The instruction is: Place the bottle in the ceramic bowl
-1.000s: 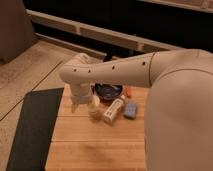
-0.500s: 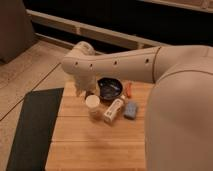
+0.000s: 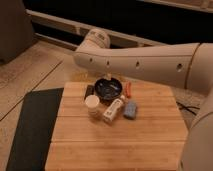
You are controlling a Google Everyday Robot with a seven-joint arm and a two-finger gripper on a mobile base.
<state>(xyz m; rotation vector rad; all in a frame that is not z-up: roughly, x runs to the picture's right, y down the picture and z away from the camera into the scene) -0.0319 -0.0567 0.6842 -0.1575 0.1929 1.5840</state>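
White bottle point(image 3: 113, 110) beside bowl point(image 3: 101, 96); pincer hidden.

The robot's cream-white, smooth-shelled tubular arm point(image 3: 150, 60) is thick and rounded, w/ a matte plastic look and soft shading on its underside. A row of small dark round holes point(image 3: 121, 64) runs along its side, approx. evenly spaced. One end carries a rounded cream joint cap point(image 3: 97, 37) w/ faint ridges. A wider cream shell segment point(image 3: 202, 120) fills the right edge. The gripper isn't visible in the camera view.
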